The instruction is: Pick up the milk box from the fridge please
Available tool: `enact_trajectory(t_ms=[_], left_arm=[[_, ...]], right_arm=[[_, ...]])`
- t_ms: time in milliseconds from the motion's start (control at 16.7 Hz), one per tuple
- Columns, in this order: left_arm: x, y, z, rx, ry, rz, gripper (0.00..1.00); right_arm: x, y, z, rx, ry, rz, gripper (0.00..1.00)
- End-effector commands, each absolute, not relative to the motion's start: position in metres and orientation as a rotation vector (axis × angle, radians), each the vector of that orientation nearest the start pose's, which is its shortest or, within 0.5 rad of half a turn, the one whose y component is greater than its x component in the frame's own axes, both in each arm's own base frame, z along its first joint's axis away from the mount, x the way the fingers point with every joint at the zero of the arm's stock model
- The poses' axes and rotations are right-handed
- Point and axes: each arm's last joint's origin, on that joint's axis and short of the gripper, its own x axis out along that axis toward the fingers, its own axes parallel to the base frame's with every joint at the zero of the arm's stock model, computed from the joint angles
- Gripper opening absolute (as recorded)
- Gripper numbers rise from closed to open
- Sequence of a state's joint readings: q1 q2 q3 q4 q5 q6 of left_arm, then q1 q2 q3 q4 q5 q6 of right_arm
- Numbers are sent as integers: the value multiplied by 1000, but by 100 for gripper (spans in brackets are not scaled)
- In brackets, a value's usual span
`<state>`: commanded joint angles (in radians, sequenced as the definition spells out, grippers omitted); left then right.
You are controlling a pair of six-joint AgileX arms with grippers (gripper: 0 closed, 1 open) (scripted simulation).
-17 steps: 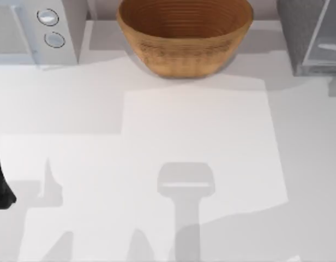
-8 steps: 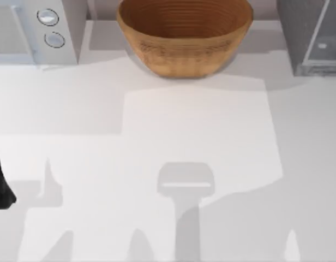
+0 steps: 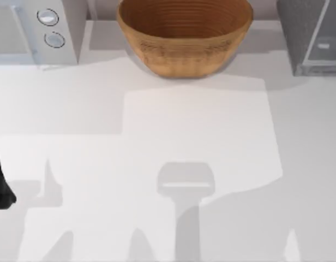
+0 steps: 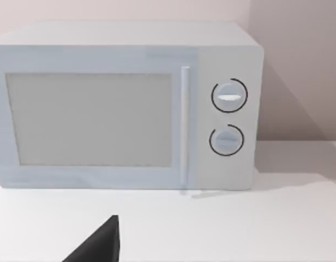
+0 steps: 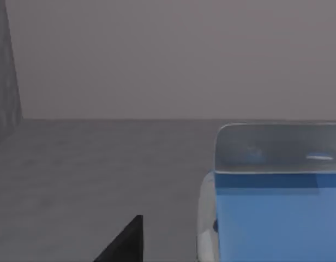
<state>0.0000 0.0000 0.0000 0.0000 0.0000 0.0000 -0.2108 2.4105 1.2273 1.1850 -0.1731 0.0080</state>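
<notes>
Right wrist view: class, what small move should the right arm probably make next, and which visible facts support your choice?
Probably ease forward toward the milk box. The blue carton stands close ahead on the grey floor inside the fridge, nothing lies between, and it looks ungrasped. A dark finger pokes in beside it. The left arm is parked at the table's left edge.

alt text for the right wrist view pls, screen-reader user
A bright blue milk box with a pale top stands close ahead on the grey floor of the fridge, whose plain grey back wall rises behind it. One dark finger of the right gripper shows in the foreground.
</notes>
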Motion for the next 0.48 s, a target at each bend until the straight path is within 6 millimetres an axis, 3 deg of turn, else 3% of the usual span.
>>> enact_trajectory(t_ms=[480], left_arm=[[106, -1, 160, 0, 0, 0, 100]], right_arm=[[460, -88, 71, -3, 0, -10, 10]])
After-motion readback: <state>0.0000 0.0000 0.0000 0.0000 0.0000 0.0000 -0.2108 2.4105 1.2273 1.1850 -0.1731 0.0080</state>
